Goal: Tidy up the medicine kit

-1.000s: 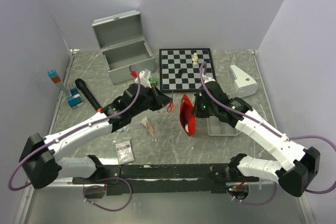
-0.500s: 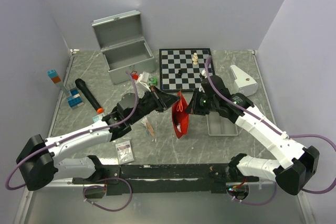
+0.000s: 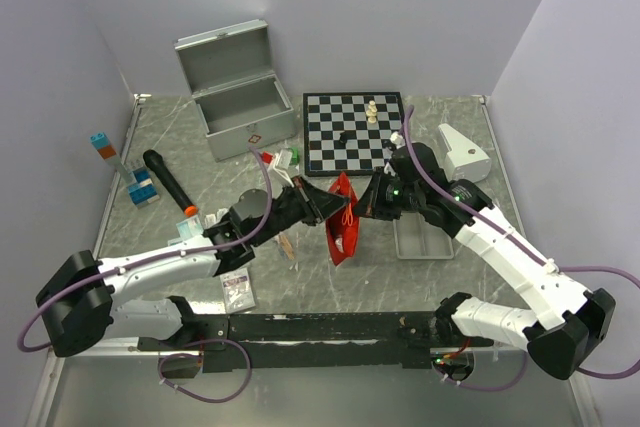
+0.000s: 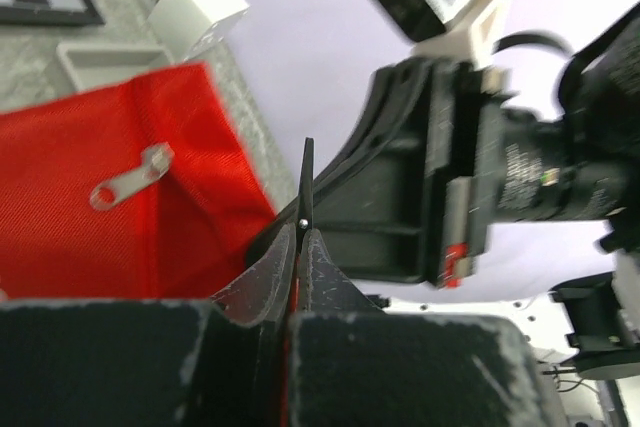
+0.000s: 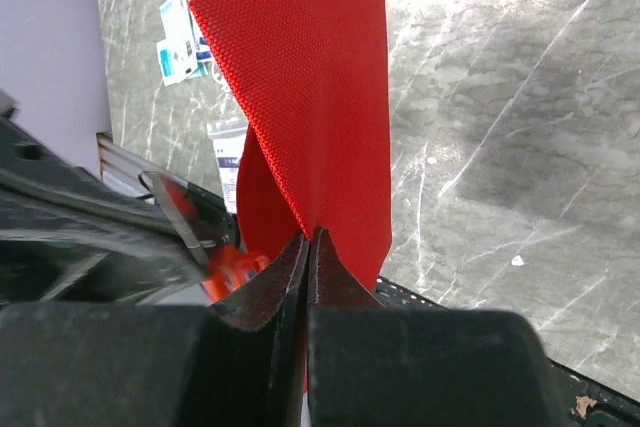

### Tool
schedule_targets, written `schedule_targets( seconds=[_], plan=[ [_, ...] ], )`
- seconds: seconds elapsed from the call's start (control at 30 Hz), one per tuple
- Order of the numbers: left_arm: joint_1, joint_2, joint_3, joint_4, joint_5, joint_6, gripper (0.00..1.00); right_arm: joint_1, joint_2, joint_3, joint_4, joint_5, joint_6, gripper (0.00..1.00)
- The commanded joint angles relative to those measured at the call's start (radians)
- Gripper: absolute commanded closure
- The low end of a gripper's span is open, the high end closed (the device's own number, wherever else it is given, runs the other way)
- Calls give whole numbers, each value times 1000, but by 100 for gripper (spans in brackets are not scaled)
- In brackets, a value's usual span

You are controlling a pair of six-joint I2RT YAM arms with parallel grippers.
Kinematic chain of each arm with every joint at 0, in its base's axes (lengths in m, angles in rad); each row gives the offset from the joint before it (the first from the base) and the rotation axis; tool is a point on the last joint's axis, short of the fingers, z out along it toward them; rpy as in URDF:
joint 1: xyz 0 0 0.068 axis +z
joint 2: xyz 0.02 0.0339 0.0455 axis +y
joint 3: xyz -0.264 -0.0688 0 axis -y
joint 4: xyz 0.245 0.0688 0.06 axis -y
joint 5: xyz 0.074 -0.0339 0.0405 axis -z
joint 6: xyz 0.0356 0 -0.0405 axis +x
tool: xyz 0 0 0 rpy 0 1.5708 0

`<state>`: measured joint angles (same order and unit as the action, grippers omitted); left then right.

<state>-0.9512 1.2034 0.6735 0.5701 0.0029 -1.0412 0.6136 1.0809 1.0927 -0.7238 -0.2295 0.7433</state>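
Observation:
The silver medicine case stands open at the back left, lid up. My right gripper is shut on the top edge of the red pouch and holds it hanging above the table; the pouch is in the middle of the right wrist view. My left gripper is shut on a pair of orange-handled scissors, right beside the pouch's mouth. In the left wrist view the thin blade sticks up between my jaws, with the pouch and its zipper pull to the left. The scissors also show in the right wrist view.
A chessboard with a few pieces lies behind the pouch. A shallow grey tray and a white device are at the right. A black marker, blue blocks and small packets lie at the left.
My left gripper has moved right with the scissors, up to the pouch. My right gripper has carried the pouch a little to the left, toward it.

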Motion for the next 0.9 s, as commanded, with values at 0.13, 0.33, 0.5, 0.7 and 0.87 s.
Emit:
schedule_targets(
  seconds=[0.13,0.33,0.5,0.7,0.87],
  plan=[
    [-14,-47,-68,-19,-66,4,96,-8,-41,44,12,18,8,100],
    [-14,-65,-66,-90,-98,23,68,-8,-39,55,11,22,2,100],
    [-14,-100,-25,-186,-133,59,48,-9,-41,56,4,41,-13,100],
    [-14,-226,57,-480,-306,86,17,-9,-58,21,-23,151,-110,100],
    [-3,-286,127,-1048,-660,-72,3,5,-79,-54,-45,294,-197,100]
  ],
)
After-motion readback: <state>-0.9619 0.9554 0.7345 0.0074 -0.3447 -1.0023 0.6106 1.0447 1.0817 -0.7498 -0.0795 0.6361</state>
